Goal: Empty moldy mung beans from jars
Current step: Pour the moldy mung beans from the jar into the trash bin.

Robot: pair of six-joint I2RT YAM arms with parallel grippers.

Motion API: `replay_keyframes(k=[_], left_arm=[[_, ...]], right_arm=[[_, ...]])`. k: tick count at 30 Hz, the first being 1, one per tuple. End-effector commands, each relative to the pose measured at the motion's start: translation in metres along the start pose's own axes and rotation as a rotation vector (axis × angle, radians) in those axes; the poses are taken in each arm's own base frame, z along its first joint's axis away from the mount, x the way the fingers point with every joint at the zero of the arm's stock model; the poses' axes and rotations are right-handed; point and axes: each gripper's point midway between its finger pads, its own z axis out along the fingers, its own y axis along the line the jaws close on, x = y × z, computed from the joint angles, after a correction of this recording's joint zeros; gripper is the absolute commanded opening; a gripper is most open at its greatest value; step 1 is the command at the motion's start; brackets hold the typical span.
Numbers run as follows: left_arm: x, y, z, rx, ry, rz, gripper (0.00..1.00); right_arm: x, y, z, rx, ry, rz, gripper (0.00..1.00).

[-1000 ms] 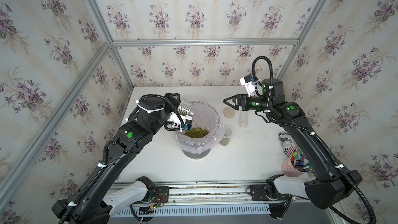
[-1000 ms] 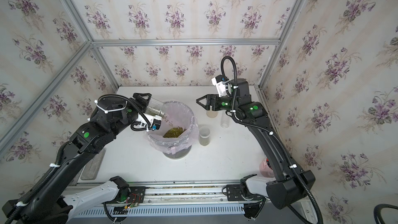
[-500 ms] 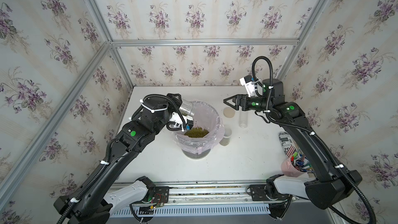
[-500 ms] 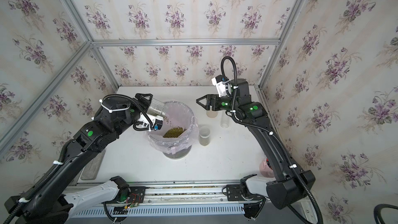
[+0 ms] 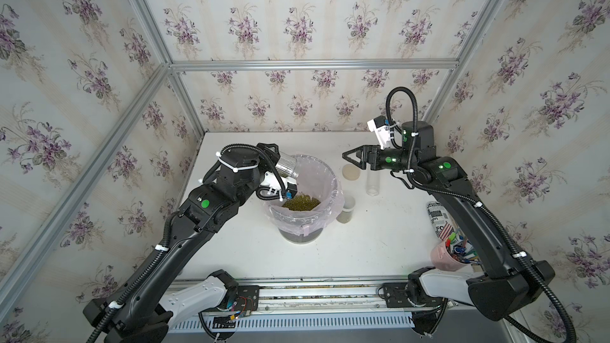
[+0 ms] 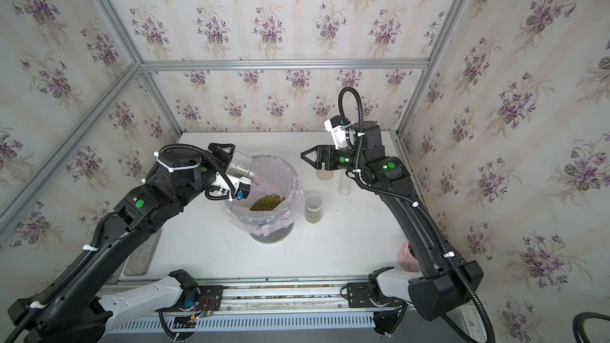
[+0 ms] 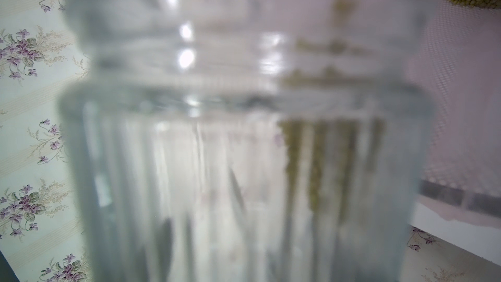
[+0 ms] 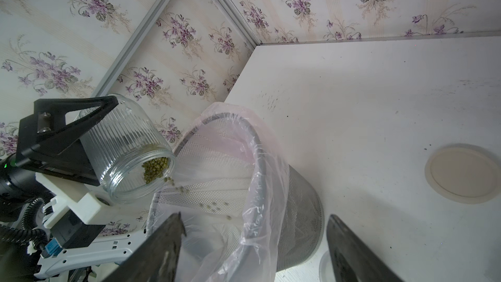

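my left tool (image 5: 280, 163) is clamped around the ribbed glass jar (image 5: 288, 167) and holds it tipped, with its open mouth pointing down over the far left rim of the mesh bin (image 5: 301, 236)

the bin stands mid-table and is lined with a thin pink bag (image 5: 318, 173)

in the right wrist view a small clump of mung beans (image 8: 156, 169) sits at the jar's lip, and a few loose ones are in the air between the mouth and the bag

the rest lie as a green heap (image 5: 301, 202) at the bottom of the bag

the left wrist view is mostly blurred glass, with streaks of beans down one side

my right tool (image 5: 350, 158) hangs above the table (image 5: 379, 245) to the far right of the bin, its jaws wide and holding nothing

beneath it a round tan lid (image 5: 351, 171) lies flat, with a tall narrow jar (image 5: 373, 183) just to its right

i cannot tell what that jar holds

a small jar (image 5: 346, 210) with beans in its lower part stands just right of the bin

a printed can (image 5: 437, 219) and a pink cup (image 5: 444, 256) of pens sit at the near right edge
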Motion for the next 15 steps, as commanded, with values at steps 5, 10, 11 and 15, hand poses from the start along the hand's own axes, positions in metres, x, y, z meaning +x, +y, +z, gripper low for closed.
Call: replay_keyframes(k=[5, 10, 11, 15], left_arm=[[0.0053, 0.0186, -0.0038, -0.067, 0.014, 0.041, 0.0], [0.0072, 0.0169, -0.0036, -0.06, 0.027, 0.064, 0.0], [0.0079, 0.0158, -0.0032, -0.056, 0.033, 0.069, 0.0], [0.0108, 0.0118, -0.0003, -0.037, 0.055, 0.078, 0.0]], right_arm=[[-0.0054, 0.0059, -0.0028, -0.019, -0.025, -0.017, 0.81], [-0.0061, 0.0061, -0.0026, -0.02, -0.026, -0.017, 0.81], [-0.0063, 0.006, -0.0024, -0.02, -0.025, -0.016, 0.81], [-0.0071, 0.0052, -0.001, -0.019, -0.024, -0.013, 0.81]])
